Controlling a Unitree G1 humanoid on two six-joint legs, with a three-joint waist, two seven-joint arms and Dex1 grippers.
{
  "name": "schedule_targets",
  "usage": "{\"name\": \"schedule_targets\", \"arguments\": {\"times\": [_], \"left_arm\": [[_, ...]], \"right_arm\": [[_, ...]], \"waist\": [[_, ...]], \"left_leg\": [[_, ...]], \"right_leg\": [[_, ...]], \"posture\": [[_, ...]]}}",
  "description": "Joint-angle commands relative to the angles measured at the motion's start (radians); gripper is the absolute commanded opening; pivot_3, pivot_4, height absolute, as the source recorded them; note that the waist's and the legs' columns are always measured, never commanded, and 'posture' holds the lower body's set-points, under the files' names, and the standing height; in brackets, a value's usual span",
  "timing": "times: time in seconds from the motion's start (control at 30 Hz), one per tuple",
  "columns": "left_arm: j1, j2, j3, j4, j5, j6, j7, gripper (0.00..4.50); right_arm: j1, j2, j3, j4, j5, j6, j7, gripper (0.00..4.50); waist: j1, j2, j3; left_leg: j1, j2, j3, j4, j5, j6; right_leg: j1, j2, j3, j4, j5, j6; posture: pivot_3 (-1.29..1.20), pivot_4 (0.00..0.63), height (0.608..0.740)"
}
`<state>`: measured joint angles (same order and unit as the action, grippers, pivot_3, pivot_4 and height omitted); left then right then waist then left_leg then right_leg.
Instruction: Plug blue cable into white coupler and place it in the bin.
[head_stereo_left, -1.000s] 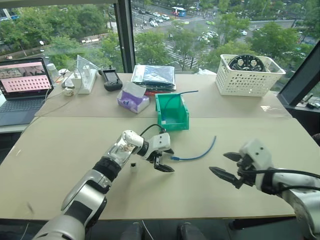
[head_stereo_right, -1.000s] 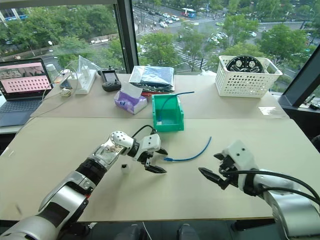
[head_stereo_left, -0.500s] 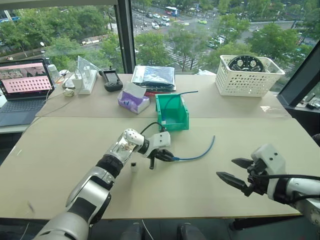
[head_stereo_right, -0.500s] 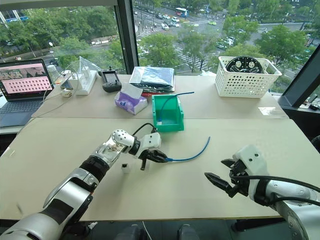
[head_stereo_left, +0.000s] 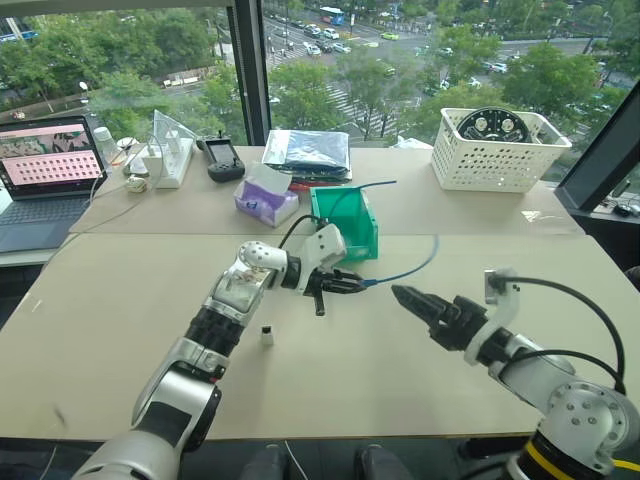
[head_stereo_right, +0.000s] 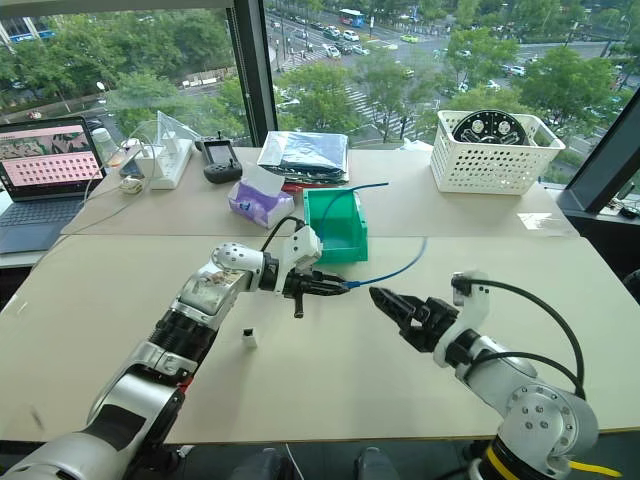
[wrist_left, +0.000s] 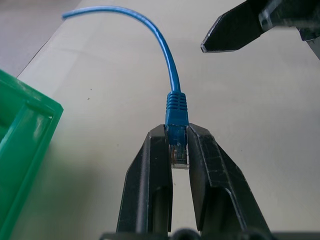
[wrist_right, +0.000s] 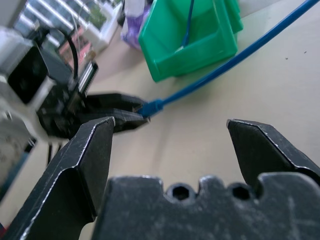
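Cable (wrist_left: 176, 107) is clamped at its plug by left gripper (head_stereo_left: 345, 284), lifted toward 3 o'clock for handover; right gripper (head_stereo_left: 407, 300) is spread, empty; coupler (head_stereo_left: 266, 335) lies at 7 o'clock.

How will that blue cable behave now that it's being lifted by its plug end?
The blue cable probably holds a springy arc rather than drooping limp: its free length curves out from the left end effector. It looks thin and light, so its free end may sway.
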<state>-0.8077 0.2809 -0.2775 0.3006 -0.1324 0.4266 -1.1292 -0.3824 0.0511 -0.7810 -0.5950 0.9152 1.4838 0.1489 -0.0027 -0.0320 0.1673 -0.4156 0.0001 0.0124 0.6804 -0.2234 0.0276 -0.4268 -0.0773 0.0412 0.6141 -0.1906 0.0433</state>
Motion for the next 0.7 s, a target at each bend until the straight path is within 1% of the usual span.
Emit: {"name": "schedule_targets", "arguments": {"times": [0.03, 0.1, 0.17, 0.33, 0.53, 0.63, 0.7], "left_arm": [[-0.003, -0.01, 0.01, -0.107, -0.036, 0.038, 0.018, 0.05], [-0.008, -0.012, 0.0, -0.113, -0.029, 0.029, 0.025, 0.05], [-0.015, -0.015, -0.009, -0.117, -0.025, 0.022, 0.031, 0.05], [-0.024, -0.025, -0.022, -0.122, -0.023, 0.017, 0.04, 0.05], [-0.029, -0.04, -0.028, -0.127, -0.031, 0.018, 0.05, 0.05], [-0.032, -0.04, -0.03, -0.119, -0.026, 0.009, 0.051, 0.05], [-0.035, -0.033, -0.038, -0.106, -0.012, -0.008, 0.049, 0.05]], "right_arm": [[-0.086, 0.061, -0.106, -0.004, 0.164, 0.02, -0.163, 4.2], [-0.101, 0.078, -0.121, 0.013, 0.226, 0.019, -0.247, 4.2], [-0.091, 0.076, -0.109, 0.034, 0.296, 0.001, -0.327, 4.2], [-0.034, 0.035, -0.019, 0.074, 0.492, -0.097, -0.513, 4.2], [0.057, -0.067, 0.154, 0.102, 0.707, -0.281, -0.688, 4.2], [0.103, -0.138, 0.236, 0.105, 0.787, -0.367, -0.732, 4.2], [0.141, -0.206, 0.261, 0.109, 0.823, -0.417, -0.741, 4.2]], "waist": [[-0.001, 0.0, 0.0], [-0.002, 0.001, 0.0], [-0.005, 0.001, 0.0], [-0.015, 0.002, 0.0], [-0.021, 0.002, 0.0], [-0.023, 0.002, 0.0], [-0.022, 0.002, 0.0]], "left_leg": [[0.0, 0.0, 0.0, 0.0, 0.0, 0.0], [0.0, 0.0, 0.0, 0.0, 0.0, 0.0], [0.0, -0.001, 0.0, -0.001, 0.0, 0.0], [0.0, 0.0, 0.0, -0.001, 0.0, 0.0], [0.0, 0.0, 0.0, -0.002, 0.0, 0.0], [0.0, 0.0, 0.0, -0.002, 0.0, 0.0], [0.0, 0.0, 0.0, -0.002, 0.0, 0.0]], "right_leg": [[0.0, 0.0, 0.0, 0.0, 0.0, 0.0], [0.0, 0.0, 0.0, 0.0, 0.0, 0.0], [0.001, -0.001, 0.0, -0.001, 0.0, 0.0], [0.0, 0.0, 0.0, -0.001, 0.0, 0.0], [0.001, 0.0, 0.001, -0.002, 0.0, 0.0], [0.001, 0.0, 0.001, -0.002, 0.0, 0.0], [0.001, 0.0, 0.001, -0.002, -0.001, 0.001]], "posture": [[0.0, 0.15, 0.74], [0.0, 0.15, 0.74], [0.0, 0.15, 0.74], [0.0, 0.15, 0.74], [0.0, 0.15, 0.74], [0.0, 0.15, 0.74], [0.0, 0.15, 0.74]]}}
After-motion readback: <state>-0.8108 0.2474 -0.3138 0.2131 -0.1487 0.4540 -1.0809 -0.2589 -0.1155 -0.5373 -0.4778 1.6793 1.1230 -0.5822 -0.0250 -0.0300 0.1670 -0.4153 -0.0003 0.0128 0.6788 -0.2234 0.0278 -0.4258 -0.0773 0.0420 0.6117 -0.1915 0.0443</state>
